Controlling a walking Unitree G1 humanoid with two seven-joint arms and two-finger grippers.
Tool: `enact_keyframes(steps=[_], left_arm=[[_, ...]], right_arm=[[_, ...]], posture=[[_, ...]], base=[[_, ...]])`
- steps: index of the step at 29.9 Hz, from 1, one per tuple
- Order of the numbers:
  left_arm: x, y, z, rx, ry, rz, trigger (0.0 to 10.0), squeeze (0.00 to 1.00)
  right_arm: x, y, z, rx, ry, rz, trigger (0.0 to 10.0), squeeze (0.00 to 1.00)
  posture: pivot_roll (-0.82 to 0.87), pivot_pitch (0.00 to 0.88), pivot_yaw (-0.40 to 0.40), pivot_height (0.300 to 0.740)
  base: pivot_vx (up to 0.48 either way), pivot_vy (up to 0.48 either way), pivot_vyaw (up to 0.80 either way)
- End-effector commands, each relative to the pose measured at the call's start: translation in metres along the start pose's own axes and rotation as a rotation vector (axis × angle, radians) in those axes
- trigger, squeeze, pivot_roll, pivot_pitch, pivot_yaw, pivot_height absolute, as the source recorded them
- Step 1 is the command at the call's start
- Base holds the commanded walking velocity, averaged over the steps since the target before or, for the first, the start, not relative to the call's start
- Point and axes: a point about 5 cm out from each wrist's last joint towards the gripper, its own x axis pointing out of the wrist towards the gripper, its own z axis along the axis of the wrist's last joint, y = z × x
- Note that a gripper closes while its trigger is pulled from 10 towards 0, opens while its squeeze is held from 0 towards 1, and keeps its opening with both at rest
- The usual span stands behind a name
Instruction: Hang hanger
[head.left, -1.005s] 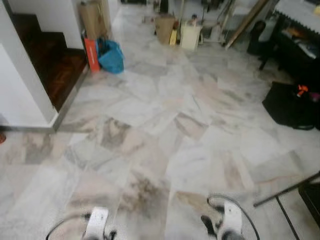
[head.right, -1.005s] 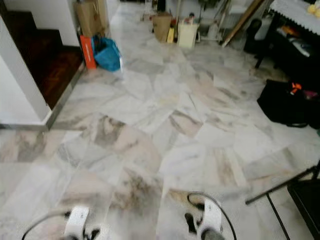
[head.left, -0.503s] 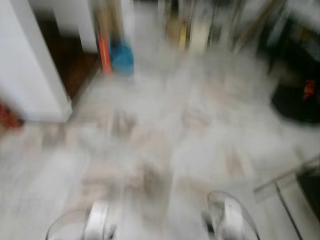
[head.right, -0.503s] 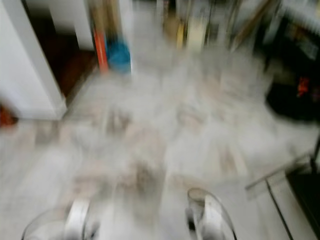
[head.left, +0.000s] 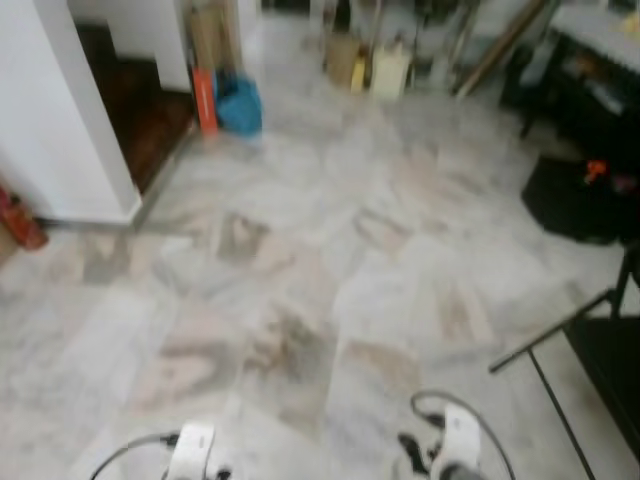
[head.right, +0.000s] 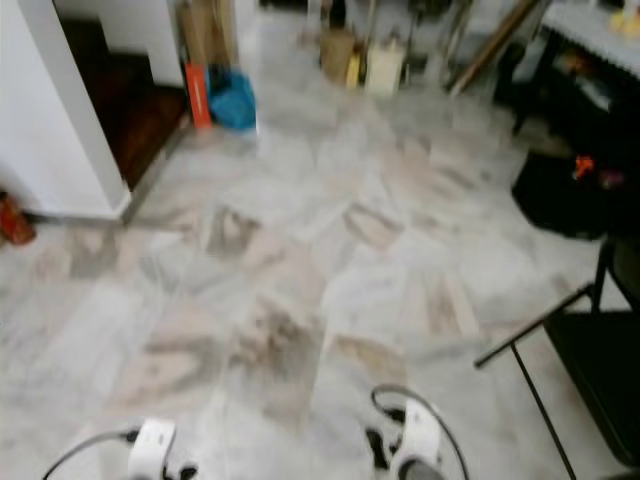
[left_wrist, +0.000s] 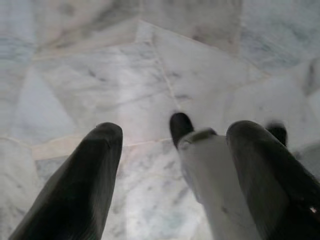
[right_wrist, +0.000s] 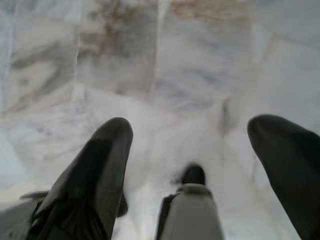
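Both arms hang low over a marble floor (head.left: 300, 300). The left arm's silver wrist (head.left: 192, 450) and the right arm's wrist (head.left: 450, 450) sit at the bottom edge of the eye views. In the left wrist view my left gripper (left_wrist: 175, 132) is open, its two black fingers (left_wrist: 95, 165) spread over the floor with nothing between them but my own leg below. My right gripper (right_wrist: 192, 125) is likewise open and holds nothing, its fingers (right_wrist: 105, 155) pointing down at the tiles.
A white wall corner (head.left: 70, 120) and dark wooden steps (head.left: 140, 110) stand at the left, with an orange box and blue bag (head.left: 240, 105) beyond. Boxes (head.left: 390, 70) line the far end. A black bag (head.left: 575, 195) and a black metal frame (head.left: 550, 345) are at the right.
The whole picture has shifted and the blur of half a second ago has cleared, so the camera moved. More of the left wall and the black frame now show. Both arms hang as before.
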Motion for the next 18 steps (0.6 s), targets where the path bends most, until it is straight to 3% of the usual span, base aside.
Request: enact_keyframes(steps=[1,18], left_arm=[[-0.0003,-0.0053,-0.005,-0.007,0.022,-0.013,10.0,0.0],[-0.0007,-0.006,-0.007,-0.012,0.028,-0.013,10.0,0.0]], right_arm=[[-0.0012,-0.0101,0.0038,-0.005,-0.009,-0.03,10.0,0.0],[-0.0014,-0.0114,0.0039,-0.003,-0.008,-0.03,10.0,0.0]], posture=[[0.02,0.0,-0.045,0.74],[0.02,0.0,-0.047,0.74]], base=[[-0.274,0.0,0.0],[-0.275,0.0,0.0]])
